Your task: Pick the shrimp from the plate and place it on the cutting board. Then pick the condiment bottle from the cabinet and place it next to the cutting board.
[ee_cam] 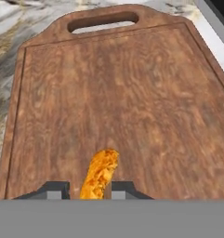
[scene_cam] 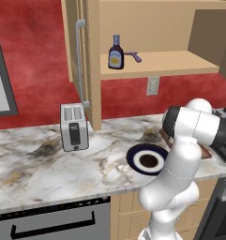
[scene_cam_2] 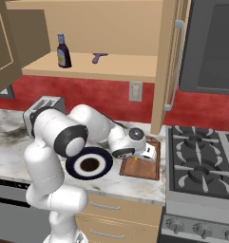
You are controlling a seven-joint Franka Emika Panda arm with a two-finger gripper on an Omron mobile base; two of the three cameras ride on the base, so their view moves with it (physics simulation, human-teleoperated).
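One shrimp [ee_cam: 99, 174], seemingly ungripped, half cut off.

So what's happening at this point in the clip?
The arm has its gripper low over the cutting board, and the shrimp lies on the board between the fingertips; whether they grip it is unclear. The plate sits bare beside the board. The condiment bottle stands on the cabinet shelf, untouched.

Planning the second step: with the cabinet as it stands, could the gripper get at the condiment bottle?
Probably yes. The cabinet door is open and the condiment bottle stands upright near the shelf's front edge, apart from the purple utensil. The gripper first has to leave the shrimp.
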